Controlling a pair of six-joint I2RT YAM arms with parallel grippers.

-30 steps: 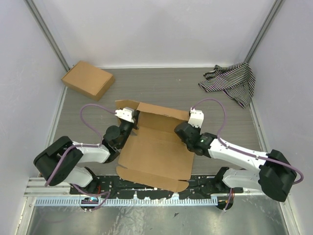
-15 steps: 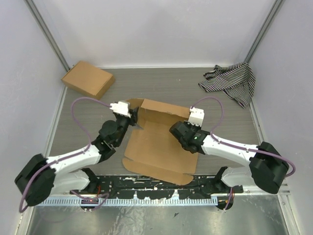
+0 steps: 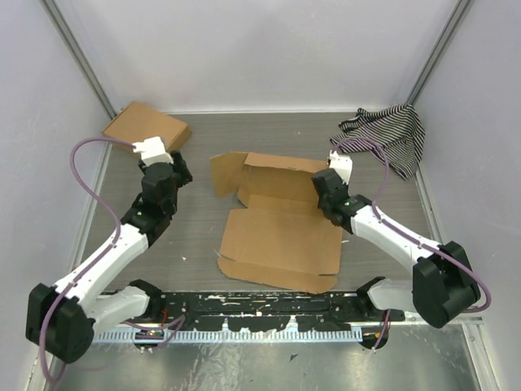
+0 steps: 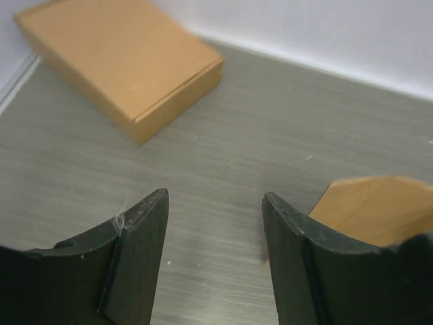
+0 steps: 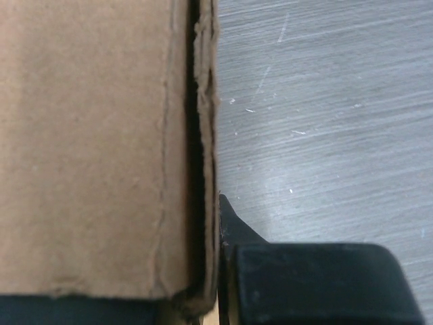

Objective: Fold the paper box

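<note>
Moved: left gripper [image 3: 176,169] has released the paper box [image 3: 281,236] and swung left, toward the closed cardboard box [image 3: 146,130].
Left gripper: jaws wide apart, holding nothing, over the worktop [image 3: 195,230].
Right gripper [image 3: 326,194]: nearly closed, apparently pinching the sheet's right edge.
Paper box: mid-worktop, mostly flat, far flaps raised.

The left gripper [image 4: 215,196] is narrowing its jaws and pulling away from the paper box [image 3: 281,236], swinging out left toward the closed cardboard box [image 3: 146,132]. The freed left flap [image 3: 226,173] is flopping outward. The right gripper [image 3: 322,183], pinching the sheet's right edge, is dragging it rightward.
</note>
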